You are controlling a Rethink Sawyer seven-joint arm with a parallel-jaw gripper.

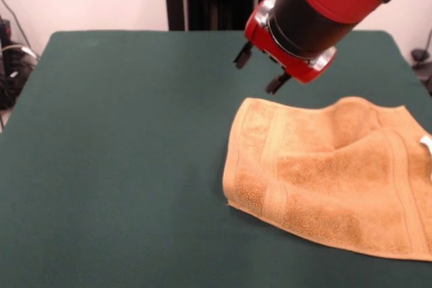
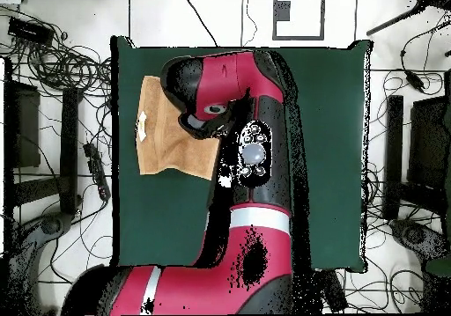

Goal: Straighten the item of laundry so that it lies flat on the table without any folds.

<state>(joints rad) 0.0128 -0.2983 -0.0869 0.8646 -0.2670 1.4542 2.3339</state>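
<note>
Front view: the towel [image 1: 331, 177] lies on the right side of the green table [image 1: 115, 153], running off the picture's right edge. It is orange-tan terry, with a woven stripe band running near its left edge and another near its right. It is not flat: a raised ridge crosses the upper middle, with a hollow beside it, and the upper right part looks folded over the rest. A small white tag [image 1: 426, 144] sticks out at the right edge; any writing on it is too small to read. The gripper [image 1: 259, 71] hangs above the bare cloth just beyond the towel's far left corner, apart from the fabric. Its two dark fingers [image 1: 242, 56] stand spread with a clear gap between them, and nothing is held. The red and black arm [image 1: 324, 5] comes down from the upper right. No brand mark or lettering shows on it.

Overhead view: the towel [image 2: 172, 128] sits near the table's [image 2: 335, 154] upper left corner, close to the left edge, the white tag [image 2: 141, 126] at its left side. The arm [image 2: 238, 136] reaches up from the bottom and covers the towel's right part; the gripper itself is hidden beneath the arm here. Cables [image 2: 62, 48] lie on the floor around the table. No readable writing shows anywhere.
</note>
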